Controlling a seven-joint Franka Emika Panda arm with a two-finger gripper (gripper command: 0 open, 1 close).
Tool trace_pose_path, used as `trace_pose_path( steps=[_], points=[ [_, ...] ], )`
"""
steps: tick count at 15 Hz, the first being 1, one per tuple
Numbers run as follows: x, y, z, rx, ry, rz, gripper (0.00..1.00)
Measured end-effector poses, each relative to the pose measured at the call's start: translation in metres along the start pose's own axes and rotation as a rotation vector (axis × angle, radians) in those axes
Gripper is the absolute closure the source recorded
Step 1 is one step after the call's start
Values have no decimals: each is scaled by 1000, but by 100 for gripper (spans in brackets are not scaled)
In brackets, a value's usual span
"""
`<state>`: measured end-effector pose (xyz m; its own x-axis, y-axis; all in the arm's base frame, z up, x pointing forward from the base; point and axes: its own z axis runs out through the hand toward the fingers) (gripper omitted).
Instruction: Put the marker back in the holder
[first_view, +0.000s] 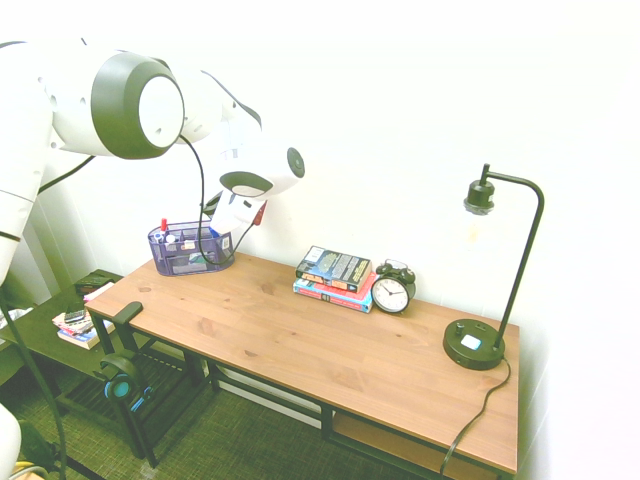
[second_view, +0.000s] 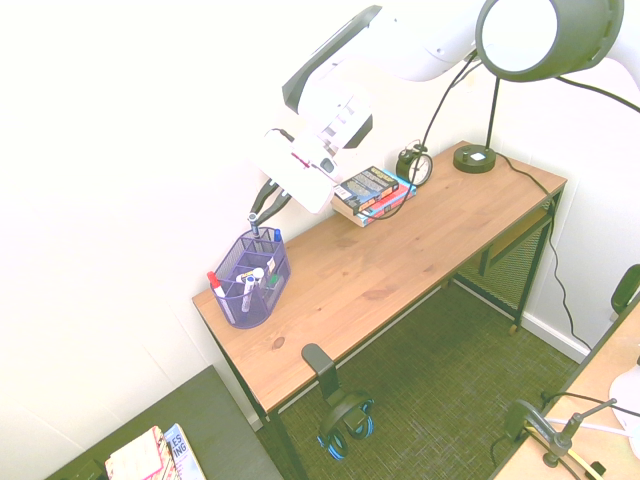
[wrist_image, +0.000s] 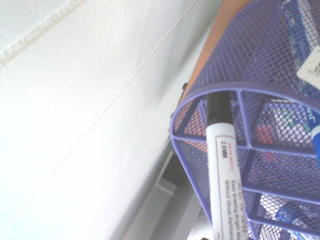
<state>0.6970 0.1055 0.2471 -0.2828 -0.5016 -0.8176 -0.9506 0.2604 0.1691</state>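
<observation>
Looking across the long wooden table (first_view: 330, 350) from my remote station, I see the white arm (second_view: 400, 40) reaching in over its wall-side end, where the purple mesh holder (second_view: 250, 285) stands near the corner. From the first exterior view the arm enters from the left; from the second it comes in from the right.

A black desk lamp (first_view: 490, 280) stands at the table's far end, well apart from the holder. Between them lies a stack of books (first_view: 335, 278), with a black alarm clock (first_view: 393, 288) just beside it. A pair of headphones (second_view: 345, 420) hangs off the table's front edge.

My pincer (second_view: 256, 216) hangs just above the holder's back compartments, angled downward and clenched on the marker (wrist_image: 225, 175). In the wrist view the marker's white printed barrel runs up to its black cap, and that capped end sits at the holder's rim, over one of the compartments; I cannot tell whether it touches the mesh.

Inside the holder a red-capped pen (second_view: 215, 283) leans at the outer end, a blue-capped pen (second_view: 277, 237) stands near the pincer, and a white pen (second_view: 250, 282) rests in the middle.
</observation>
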Motion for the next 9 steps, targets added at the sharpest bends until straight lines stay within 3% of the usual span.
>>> trace_pose_path(
  steps=[9],
  points=[
    [-15,-9,-13,21,12,-29,0]
  ],
)
